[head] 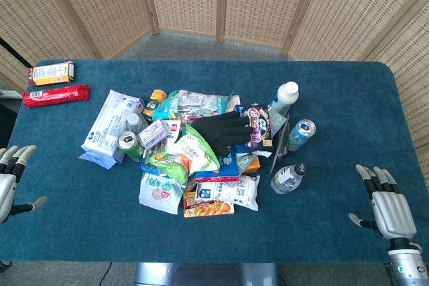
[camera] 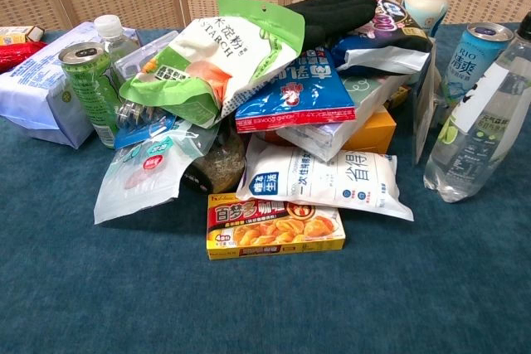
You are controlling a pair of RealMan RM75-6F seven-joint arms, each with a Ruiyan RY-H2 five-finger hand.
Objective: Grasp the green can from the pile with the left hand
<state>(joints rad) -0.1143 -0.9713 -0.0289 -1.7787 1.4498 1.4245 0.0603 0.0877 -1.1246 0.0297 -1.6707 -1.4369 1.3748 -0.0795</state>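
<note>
Well, we start with the blue bench (head: 201,246), which carries a heap of packets, bottles and cans at its middle. Our left hand (head: 12,177) hovers over the bench's near left edge, fingers spread and holding nothing; our right hand (head: 387,204) hovers over the near right edge, likewise spread and bare. Both are well apart from the heap. Toward the heap from the left hand lies a large white pack (head: 110,125), and just beyond it the green can (head: 129,144) stands upright on the heap's near-left side, touching a green starch bag (camera: 211,60). A black glove (head: 224,128) lies atop the heap.
</note>
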